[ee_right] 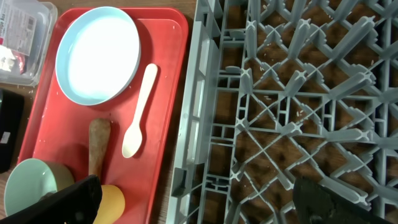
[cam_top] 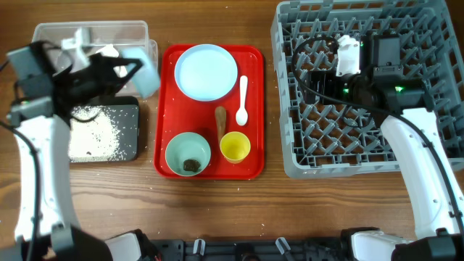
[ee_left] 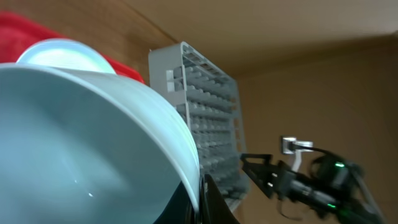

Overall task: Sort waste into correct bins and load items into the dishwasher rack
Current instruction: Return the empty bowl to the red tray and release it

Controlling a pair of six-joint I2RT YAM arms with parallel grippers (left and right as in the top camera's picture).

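Note:
My left gripper point(cam_top: 136, 70) is shut on the rim of the pale-blue bowl point(cam_top: 148, 72), which is tilted on its side over the right ends of the clear tub point(cam_top: 90, 30) and the black tray point(cam_top: 129, 109). In the left wrist view the bowl point(ee_left: 81, 143) fills the left, pinched between my fingers point(ee_left: 202, 199). White rice point(cam_top: 94, 134) lies on the black tray. My right gripper point(cam_top: 312, 65) is wide open and empty over the left part of the grey rack point(cam_top: 406, 29); its fingers point(ee_right: 199, 205) hang above the grid just inside the rack's left wall point(ee_right: 193, 124).
The red tray point(cam_top: 168, 109) holds the pale-blue plate point(cam_top: 206, 71), white spoon point(cam_top: 242, 101), brown cone piece point(cam_top: 220, 122), yellow cup point(cam_top: 235, 147) and mint-green bowl point(cam_top: 177, 148) with a dark lump point(cam_top: 192, 165). A red-and-white wrapper point(ee_right: 15, 25) lies in the clear tub.

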